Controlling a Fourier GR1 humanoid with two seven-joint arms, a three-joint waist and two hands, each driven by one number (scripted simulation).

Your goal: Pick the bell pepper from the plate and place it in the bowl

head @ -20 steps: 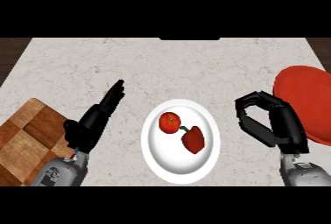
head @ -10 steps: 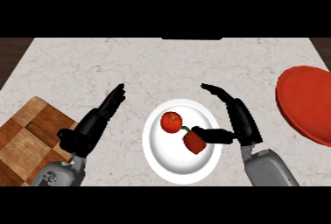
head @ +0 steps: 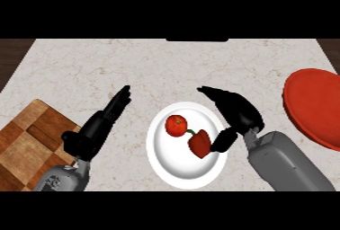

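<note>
Head view shows your right hand (head: 235, 117) curled over the white plate (head: 163, 157), thumb touching the bell pepper (head: 199, 143) at its 3 o'clock, not yet enclosing it. Closing now could nudge it into the tomato (head: 175, 125). Left hand (head: 100, 126) rests open.
</note>
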